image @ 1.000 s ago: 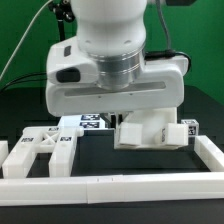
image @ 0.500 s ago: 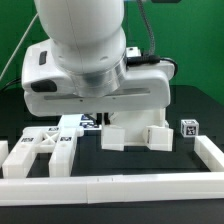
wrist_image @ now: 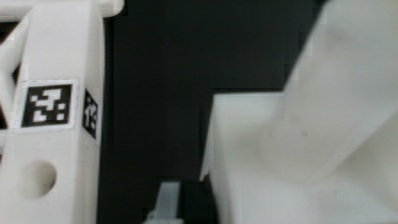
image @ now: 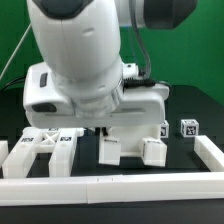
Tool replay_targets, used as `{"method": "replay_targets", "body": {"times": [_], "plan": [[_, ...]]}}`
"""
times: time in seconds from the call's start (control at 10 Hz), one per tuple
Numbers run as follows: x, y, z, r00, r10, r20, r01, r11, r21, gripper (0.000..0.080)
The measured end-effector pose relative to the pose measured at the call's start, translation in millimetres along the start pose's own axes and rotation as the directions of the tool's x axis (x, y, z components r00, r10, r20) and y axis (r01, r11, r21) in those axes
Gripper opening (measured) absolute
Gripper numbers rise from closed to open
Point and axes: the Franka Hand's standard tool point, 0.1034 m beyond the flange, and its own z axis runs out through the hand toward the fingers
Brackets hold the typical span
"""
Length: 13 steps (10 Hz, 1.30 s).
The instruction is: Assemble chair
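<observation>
Small matte white plastic chair [image: 152, 152]: you have it in separate blocky parts on the black table [image: 90, 168], inside the low white rim wall [image: 110, 186]. Two-finger gripper [wrist_image: 164, 204]: jaws closed on a two-legged chair part, low among the parts. Joining looks mostly undone.

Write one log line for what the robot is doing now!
arm: low over two-legged chair part | fingers: shut on it | tagged frame part: exterior view's left | small tagged piece: exterior view's right
</observation>
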Motion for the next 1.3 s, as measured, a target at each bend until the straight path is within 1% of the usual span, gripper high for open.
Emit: {"method": "replay_targets", "body": {"times": [0.4, 0.5, 1.1, 1.2, 1.3], "plan": [[8.5, 1.6, 21.2, 0.999, 0.029, 0.026, -0.028, 1.000, -0.006, 0.0036], [8.8, -0.8, 21.2, 0.999, 0.029, 0.025, -0.029, 1.000, -0.008, 0.0035], [9.2, 0.0, 20.7, 0.999, 0.030, 0.025, -0.030, 1.000, -0.006, 0.0043], [9.2, 0.5, 20.7, 0.999, 0.030, 0.025, -0.030, 1.000, -0.005, 0.0247], [9.2, 0.8, 20.8, 0.999, 0.031, 0.025, -0.031, 1.000, -0.005, 0.0398]]}}
